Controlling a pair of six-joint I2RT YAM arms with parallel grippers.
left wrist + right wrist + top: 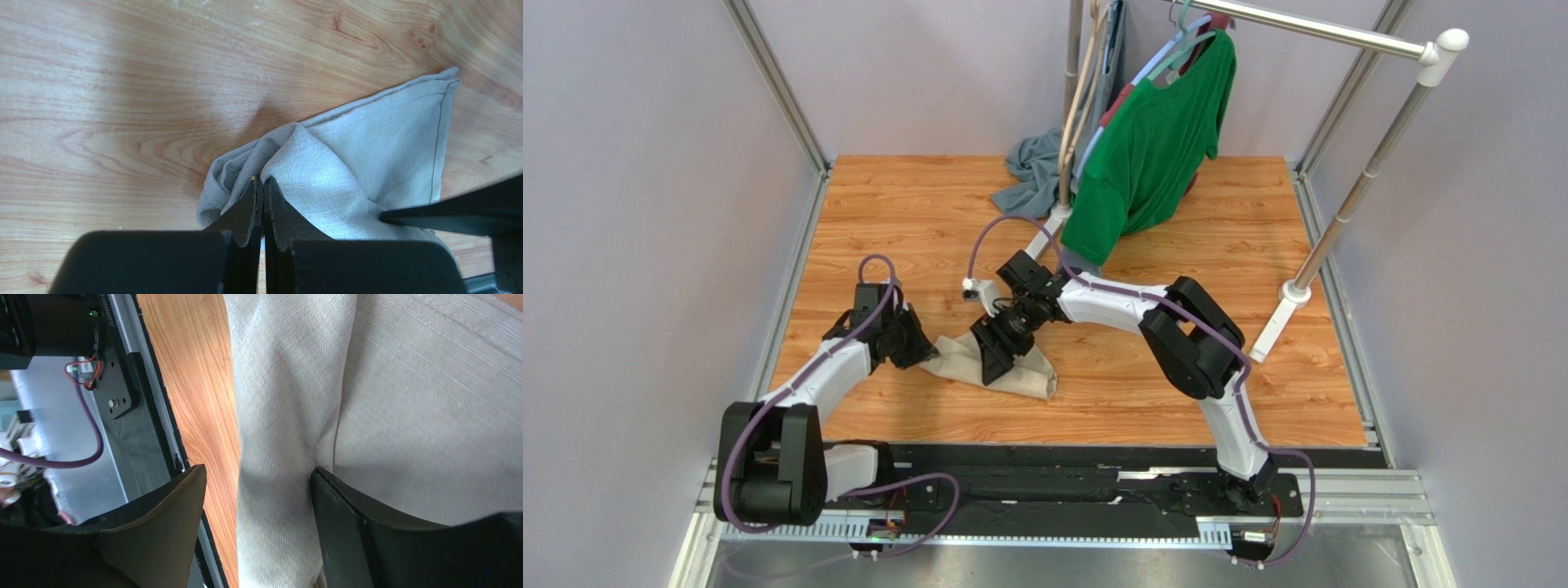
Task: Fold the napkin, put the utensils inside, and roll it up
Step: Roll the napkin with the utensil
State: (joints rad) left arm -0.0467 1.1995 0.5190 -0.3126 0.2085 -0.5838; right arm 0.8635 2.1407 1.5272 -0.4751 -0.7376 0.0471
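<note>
Top external view: the napkin (pixel 1014 368) is seen folded into a narrow wedge on the table (pixel 891 221), near the front edge and between the two arms. Its long axis runs left to right, dipping slightly toward the near edge at the right. The left claw (pixel 913 343) is set at the wedge's left tip and the right claw (pixel 999 347) above its middle, so both are at the cloth. The left arm (pixel 817 374) is bent low and reaches inward. The right arm (pixel 1185 337) is folded at the elbow and reaches across to the left. No fork can be made out in any view.

Left wrist view: the left claw (pixel 263 196) is pressed together. The napkin (pixel 380 153) is drawn up in ridges that converge on its tips, so a bunched corner is judged to be pinched there. The rest of the cloth spreads away to the right, ending in a stitched hem. A dark finger (pixel 454 213) of the right claw is seen at the cloth near the right edge.

Right wrist view: the right claw (pixel 256 478) is spread wide and grips nothing. A raised fold of the napkin (pixel 399 386) runs between its fingers. Any further fold is judged to turn on the left tip being held while the middle is freed.
</note>
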